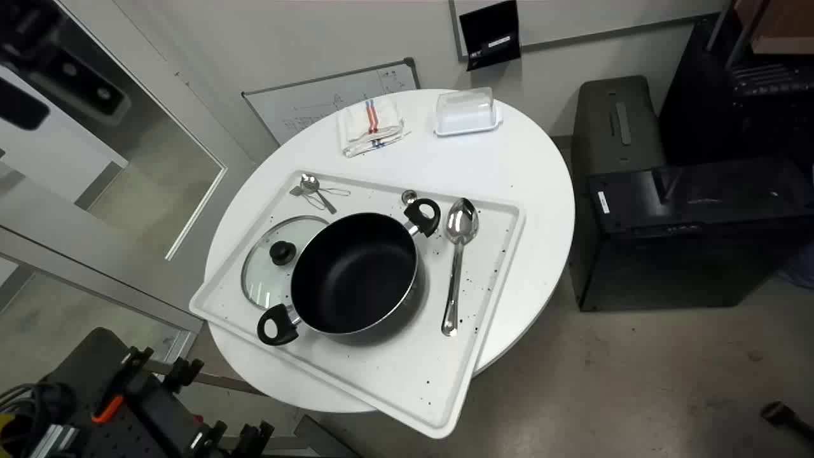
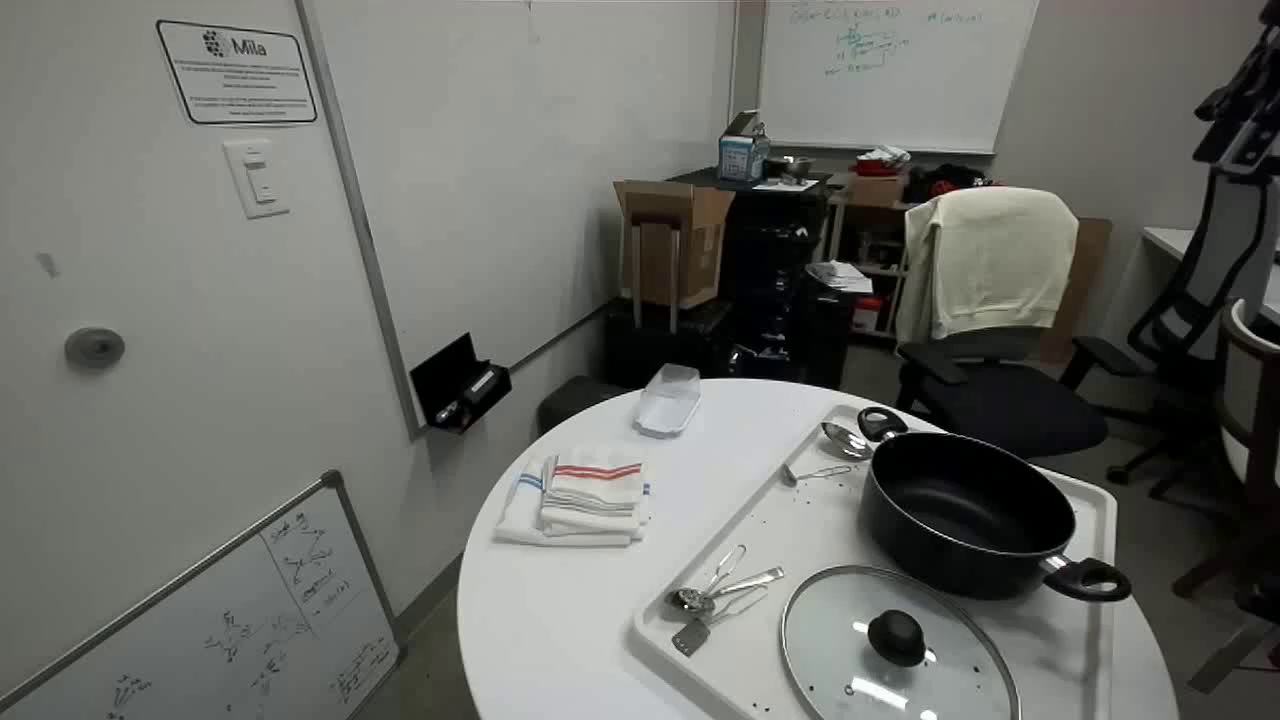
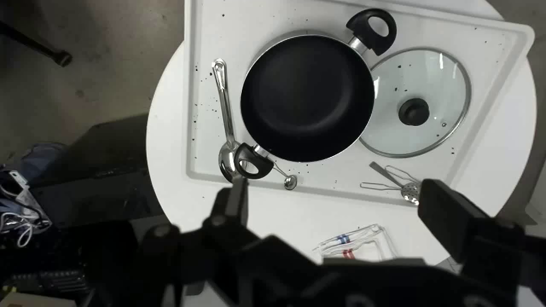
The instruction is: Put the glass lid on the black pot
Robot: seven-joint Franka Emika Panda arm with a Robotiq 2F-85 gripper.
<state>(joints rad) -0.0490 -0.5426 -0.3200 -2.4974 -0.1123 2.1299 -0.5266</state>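
The glass lid (image 1: 262, 275) lies flat on a light tray, its dark knob up, in both exterior views (image 2: 840, 655) and in the wrist view (image 3: 413, 111). The black pot (image 1: 356, 273) stands upright and uncovered beside the lid, also in an exterior view (image 2: 965, 500) and in the wrist view (image 3: 307, 98). Its interior is empty. The pot hides one edge of the lid; I cannot tell if they touch. My gripper (image 3: 335, 192) is open and empty, high above the table. Parts of it show at the edges of both exterior views (image 1: 76, 108) (image 2: 1240, 140).
The tray (image 1: 394, 388) overhangs the round white table (image 1: 534, 172) edge. A large metal spoon (image 1: 462, 222) and a small ladle (image 3: 290, 182) lie near a pot handle. Several small utensils (image 2: 700, 600) lie by the lid. Folded cloths (image 1: 372, 124) and a clear-covered dish (image 1: 467, 113) sit behind.
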